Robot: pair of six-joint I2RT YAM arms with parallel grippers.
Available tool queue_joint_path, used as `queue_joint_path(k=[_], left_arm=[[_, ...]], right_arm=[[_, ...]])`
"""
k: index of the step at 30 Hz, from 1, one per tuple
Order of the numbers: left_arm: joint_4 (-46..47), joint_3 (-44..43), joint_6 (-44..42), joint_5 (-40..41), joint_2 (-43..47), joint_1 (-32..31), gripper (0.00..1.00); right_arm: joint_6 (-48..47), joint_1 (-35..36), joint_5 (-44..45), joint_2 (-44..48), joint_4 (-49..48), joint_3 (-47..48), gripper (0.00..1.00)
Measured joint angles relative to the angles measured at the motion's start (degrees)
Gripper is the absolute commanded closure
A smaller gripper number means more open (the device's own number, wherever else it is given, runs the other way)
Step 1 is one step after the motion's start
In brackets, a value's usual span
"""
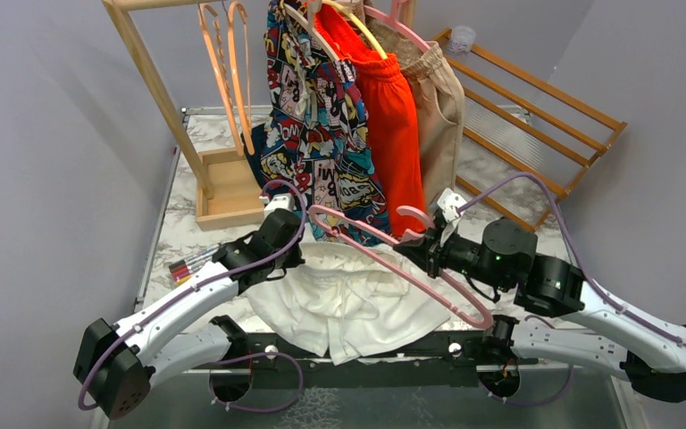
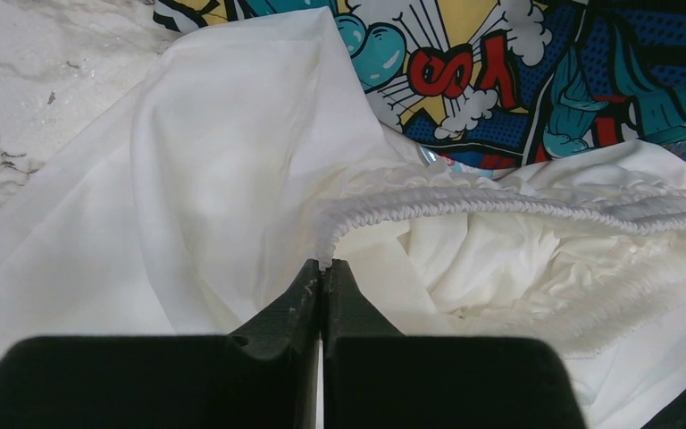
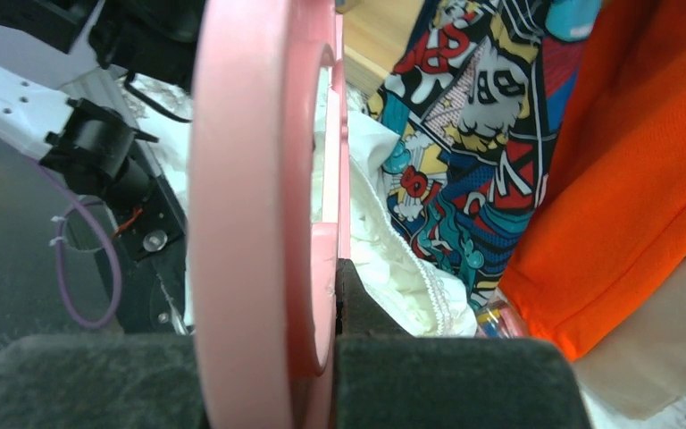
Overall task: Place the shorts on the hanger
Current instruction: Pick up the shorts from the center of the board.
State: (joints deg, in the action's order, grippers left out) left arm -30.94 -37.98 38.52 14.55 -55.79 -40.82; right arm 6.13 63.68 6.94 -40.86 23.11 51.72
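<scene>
**Left gripper.** The left gripper [image 2: 323, 279] has its two fingers pressed together. The tips pinch the gathered elastic waistband of the shorts [image 2: 232, 179] at its left end. In the top view this gripper [image 1: 293, 250] sits at the far left corner of the garment.

**Shorts.** The shorts [image 1: 348, 299] lie crumpled on the marble table [image 1: 174, 223], near the front edge and between the two arms. The waistband faces the far side. From the left wrist view the waistband runs to the right from the pinch point, and the opening is slack.

**Right gripper.** The right gripper [image 3: 326, 295] is clamped on the hanger [image 3: 250, 179], with the pink plastic filling the gap between the fingers. In the top view the gripper [image 1: 422, 243] holds it close to the hook.

**Hanger.** The hanger [image 1: 447, 290] is held tilted above the shorts. One end is at the far left, close to the left gripper, and the other is at the near right. Whether it touches the fabric cannot be determined.

**Surroundings.** A wooden rack [image 1: 156, 89] stands at the far side. It carries comic-print shorts [image 1: 322, 134], orange-red shorts [image 1: 393, 125], a beige garment [image 1: 442, 103] and orange hangers [image 1: 223, 71]. The hem of the comic-print shorts hangs just beyond the white waistband. Several markers [image 1: 192, 264] lie on the table to the left of the left arm.
</scene>
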Motion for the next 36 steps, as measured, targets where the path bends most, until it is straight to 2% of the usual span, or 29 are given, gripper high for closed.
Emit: queue_joint_path(k=[7,15,36], left_arm=[[0.0,0.2,0.0,0.0,2.6,0.0,1.0],[-0.1,0.2,-0.2,-0.1,4.5,0.0,1.0],[-0.8,0.2,-1.7,-0.2,7.0,0.0,1.0]], right_arm=[[-1.9,0.0,-7.2,-2.6,6.4,6.1,0.99],[-2.1,0.0,-8.5,-3.5,8.5,1.9,0.99],[-5.2,0.0,-7.6,-5.6,-0.2,-3.0,0.99]])
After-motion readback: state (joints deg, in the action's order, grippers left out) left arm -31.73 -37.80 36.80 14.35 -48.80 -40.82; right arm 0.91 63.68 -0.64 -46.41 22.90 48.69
